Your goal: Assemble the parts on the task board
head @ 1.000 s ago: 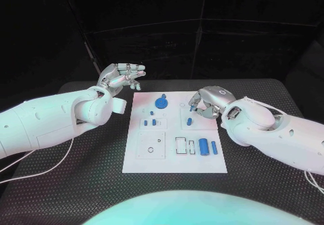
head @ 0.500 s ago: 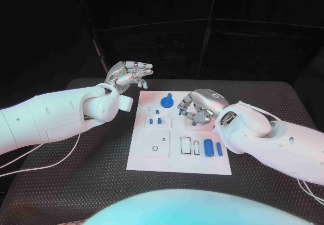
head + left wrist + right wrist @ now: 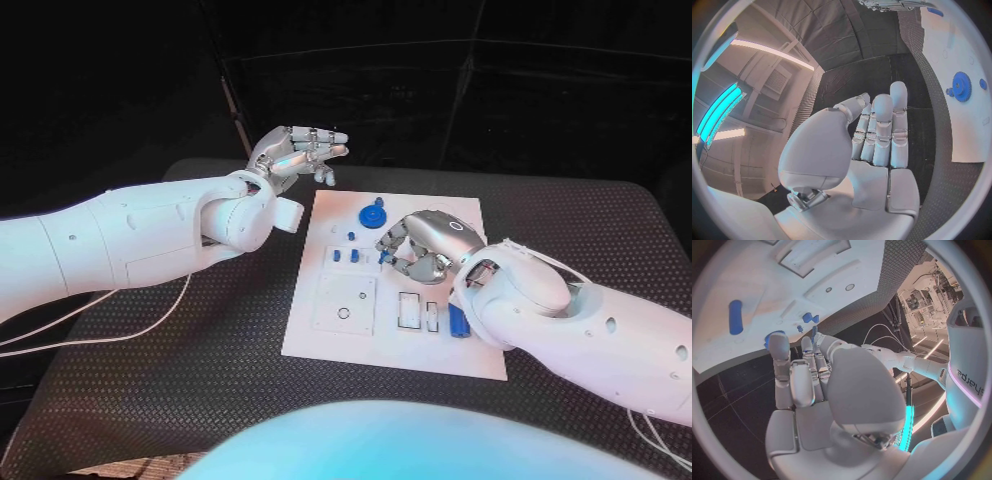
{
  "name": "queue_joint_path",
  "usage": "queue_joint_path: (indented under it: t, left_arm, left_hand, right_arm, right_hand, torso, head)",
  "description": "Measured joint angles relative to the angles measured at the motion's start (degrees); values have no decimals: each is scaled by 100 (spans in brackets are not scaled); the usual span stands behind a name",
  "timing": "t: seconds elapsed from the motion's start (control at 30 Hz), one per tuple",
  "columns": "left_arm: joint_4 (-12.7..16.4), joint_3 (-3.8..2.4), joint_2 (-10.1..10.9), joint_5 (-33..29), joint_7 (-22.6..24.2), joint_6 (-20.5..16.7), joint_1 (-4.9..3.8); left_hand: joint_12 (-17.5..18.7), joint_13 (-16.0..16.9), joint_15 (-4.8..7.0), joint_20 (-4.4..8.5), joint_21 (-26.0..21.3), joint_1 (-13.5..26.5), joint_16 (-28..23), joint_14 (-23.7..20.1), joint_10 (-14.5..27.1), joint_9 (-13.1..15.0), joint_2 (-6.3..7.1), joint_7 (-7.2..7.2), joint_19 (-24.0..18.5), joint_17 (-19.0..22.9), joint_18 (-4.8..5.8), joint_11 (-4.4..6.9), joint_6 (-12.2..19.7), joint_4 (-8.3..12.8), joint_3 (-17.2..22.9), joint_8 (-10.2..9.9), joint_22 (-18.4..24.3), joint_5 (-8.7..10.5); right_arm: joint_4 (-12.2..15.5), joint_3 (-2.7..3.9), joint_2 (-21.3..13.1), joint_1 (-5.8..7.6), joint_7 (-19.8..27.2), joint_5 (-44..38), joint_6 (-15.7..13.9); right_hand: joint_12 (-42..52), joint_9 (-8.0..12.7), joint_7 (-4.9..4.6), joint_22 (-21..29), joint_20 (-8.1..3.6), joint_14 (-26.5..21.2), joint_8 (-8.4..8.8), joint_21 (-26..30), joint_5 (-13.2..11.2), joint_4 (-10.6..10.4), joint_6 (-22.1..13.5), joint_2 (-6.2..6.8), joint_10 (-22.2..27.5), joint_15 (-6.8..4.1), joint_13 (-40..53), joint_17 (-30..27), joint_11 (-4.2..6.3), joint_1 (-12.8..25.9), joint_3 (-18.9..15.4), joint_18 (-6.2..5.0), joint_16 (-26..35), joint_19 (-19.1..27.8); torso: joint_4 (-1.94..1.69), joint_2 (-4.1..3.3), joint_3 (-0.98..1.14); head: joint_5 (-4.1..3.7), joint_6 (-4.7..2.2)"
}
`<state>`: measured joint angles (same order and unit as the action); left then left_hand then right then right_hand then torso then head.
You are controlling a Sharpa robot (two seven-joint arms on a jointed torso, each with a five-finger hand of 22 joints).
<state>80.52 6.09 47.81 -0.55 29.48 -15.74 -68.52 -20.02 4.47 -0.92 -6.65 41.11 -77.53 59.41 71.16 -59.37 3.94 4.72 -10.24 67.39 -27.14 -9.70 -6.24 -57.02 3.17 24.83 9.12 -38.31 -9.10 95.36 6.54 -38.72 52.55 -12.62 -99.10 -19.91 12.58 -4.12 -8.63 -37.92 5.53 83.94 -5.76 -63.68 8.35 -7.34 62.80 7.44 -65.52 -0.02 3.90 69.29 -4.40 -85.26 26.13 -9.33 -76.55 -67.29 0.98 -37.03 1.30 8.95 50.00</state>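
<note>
The white task board (image 3: 339,335) lies mid-table, with a blue gear (image 3: 372,215) near its far edge and two small blue parts (image 3: 345,256) left of centre. My right hand (image 3: 426,245) hovers low over the board's middle, fingers pointing down at it. A small blue part (image 3: 385,257) shows at its fingertips; I cannot tell whether it is held or lying on the board. The right wrist view shows that part (image 3: 773,335) at the thumb and finger tips and a blue peg (image 3: 734,317) lying well apart to the left. My left hand (image 3: 299,152) is raised beyond the board's far left corner, holding nothing.
A blue cylinder (image 3: 457,320) lies near the board's right edge beside empty rectangular slots (image 3: 408,312). The left wrist view shows the gear (image 3: 961,86) on the board (image 3: 967,125). Black textured table (image 3: 188,380) surrounds the board.
The camera has shifted. My right hand has moved from the board's right edge inward toward the small blue parts. My left hand stays raised and empty.
</note>
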Motion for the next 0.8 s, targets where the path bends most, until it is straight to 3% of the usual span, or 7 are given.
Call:
queue_joint_path:
  t: [0.07,0.27,0.4,0.8]
  left_arm:
    - [-2,0,-3,0,0,0,0]
    - [-5,0,-21,-1,0,0,0]
    - [-5,0,-26,-1,0,1,0]
    - [-12,0,-49,-2,-1,4,0]
  left_hand:
    - [0,0,0,0,0,0,0,0,0,0,0,0,0,0,0,0,0,0,0,0,0,0]
    - [0,0,0,0,-21,0,0,0,0,-3,0,0,0,12,0,0,0,0,0,0,5,0]
    - [0,0,0,0,-22,0,0,0,0,-5,0,0,0,15,1,0,0,0,0,0,7,0]
    - [0,0,-21,0,-22,0,-23,-21,20,-5,0,-20,0,42,1,-21,21,16,-16,0,12,0]
  right_arm:
    - [-34,-13,47,-33,9,-32,-1]
    - [-191,-216,200,-108,45,-170,-12]
    - [-299,-285,302,-142,73,-242,-21]
    - [-470,-345,512,-280,157,-353,-24]
  right_hand:
    - [0,0,0,0,0,0,0,0,0,0,0,0,0,0,0,1,0,0,0,0,0,0]
    - [0,1,0,-10,0,0,0,-24,0,0,0,0,0,0,0,22,0,0,0,-1,0,0]
    - [0,1,0,-16,0,0,0,-24,0,0,0,0,0,0,0,29,0,0,0,-1,-25,0]
    - [0,3,0,-16,0,0,0,-22,0,0,-1,0,0,0,-1,47,0,0,0,-1,-28,0]
  torso:
    - [3,0,1]
    - [5,0,2]
    - [5,-1,2]
    - [7,0,1]
  head:
    - [21,0]
    - [55,0]
    - [77,0]
    - [153,1]
